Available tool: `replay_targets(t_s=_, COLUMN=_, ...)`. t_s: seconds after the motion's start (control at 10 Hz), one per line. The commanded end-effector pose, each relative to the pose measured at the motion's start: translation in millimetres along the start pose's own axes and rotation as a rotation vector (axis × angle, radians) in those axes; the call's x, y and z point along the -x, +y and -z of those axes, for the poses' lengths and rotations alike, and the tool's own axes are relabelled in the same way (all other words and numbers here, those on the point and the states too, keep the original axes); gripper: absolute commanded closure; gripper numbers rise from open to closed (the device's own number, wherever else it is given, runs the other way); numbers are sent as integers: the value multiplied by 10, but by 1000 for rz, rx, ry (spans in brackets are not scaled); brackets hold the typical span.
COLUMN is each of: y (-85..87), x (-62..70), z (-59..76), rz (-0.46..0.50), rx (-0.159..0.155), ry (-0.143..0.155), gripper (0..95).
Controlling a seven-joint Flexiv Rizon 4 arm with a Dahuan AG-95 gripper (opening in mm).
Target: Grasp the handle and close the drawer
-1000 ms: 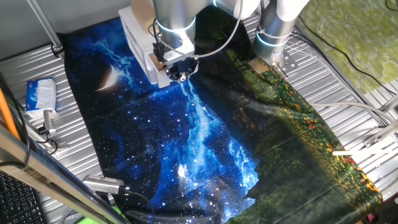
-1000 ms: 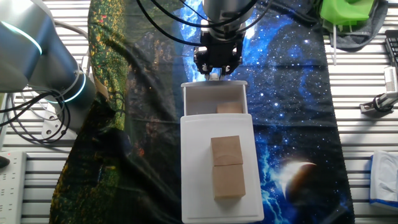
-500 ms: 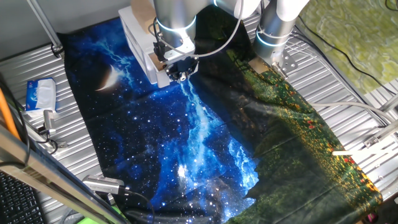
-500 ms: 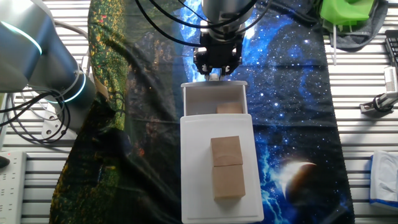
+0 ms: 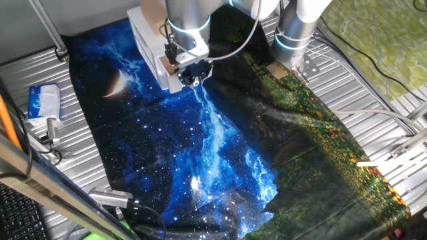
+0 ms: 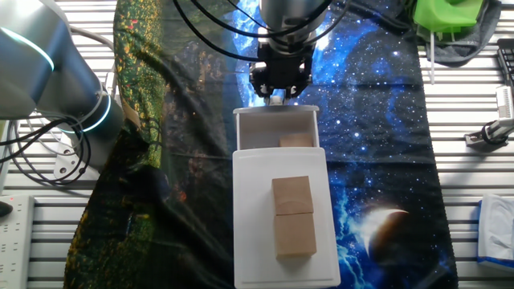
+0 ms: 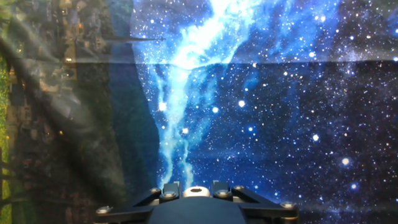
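The white drawer (image 6: pixel 265 128) stands pulled out of the white mini cabinet (image 6: pixel 250 201), showing its white inner walls and a tan block (image 6: pixel 295 140) inside. My gripper (image 6: pixel 277 93) sits right at the drawer's flat white front. In the hand view the small white round handle (image 7: pixel 196 192) sits between my two dark fingers (image 7: pixel 170 189), and the gripper (image 7: pixel 196 186) is shut on it. In the one fixed view the gripper (image 5: pixel 190 80) is at the drawer front (image 5: pixel 168 75), and the handle shows between its fingertips.
Two tan blocks (image 6: pixel 292 213) lie on top of the cabinet. A starry blue cloth (image 5: pixel 200 153) covers the table. The arm's base (image 6: pixel 56 88) stands at the left. A white packet (image 5: pixel 43 100) and a green object (image 6: pixel 450 20) lie off the cloth.
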State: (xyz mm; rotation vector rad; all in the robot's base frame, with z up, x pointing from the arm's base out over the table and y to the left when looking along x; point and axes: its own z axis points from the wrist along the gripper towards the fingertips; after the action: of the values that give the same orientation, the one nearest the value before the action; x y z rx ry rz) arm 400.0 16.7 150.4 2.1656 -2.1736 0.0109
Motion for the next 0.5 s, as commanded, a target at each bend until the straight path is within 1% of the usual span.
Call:
replay_targets(t_s=0.1, y=8, x=-29, z=16, rz=7, rx=-4, ry=2, gripper=950)
replay_targets(t_s=0.3, y=21, x=-68, z=30, rz=12, rx=-6, ry=1, gripper=950)
replay_targets(t_s=0.5, y=23, x=-78, z=29, rz=13, rx=-9, ry=0, gripper=950)
